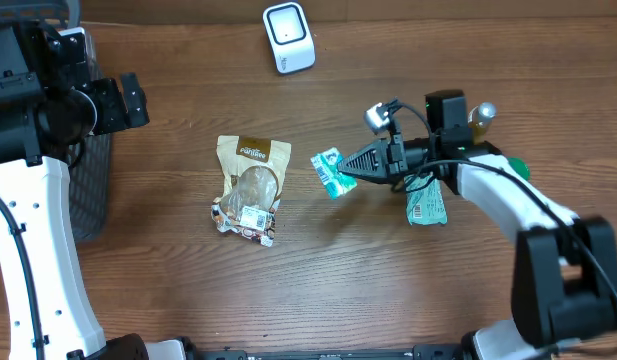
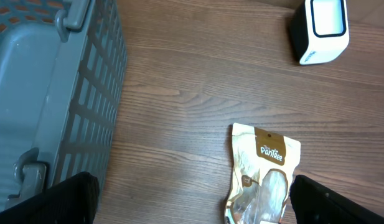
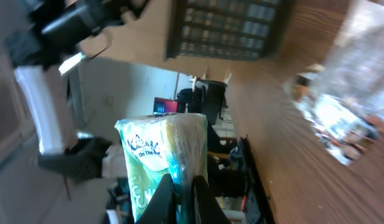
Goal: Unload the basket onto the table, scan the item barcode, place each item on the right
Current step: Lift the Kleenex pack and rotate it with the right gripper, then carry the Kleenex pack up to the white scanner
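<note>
small green packet [image 1: 330, 172] held off the counter [image 1: 318, 290], between a brown snack pouch [image 1: 252, 186] on one side and the right arm on the other. pinched by its edge in the right end effector [image 1: 353, 168], closed tight on it. in the right wrist view, printed face of the packet standing just above the two fingertips. white scanner [image 1: 289, 38] near the far edge, well apart from the packet. second green packet [image 1: 426, 206] flat on the wood under the right arm. left end effector [image 1: 131, 100] spread fully wide, holding nothing, just beside a grey basket [image 1: 93, 190] at the left edge.
</note>
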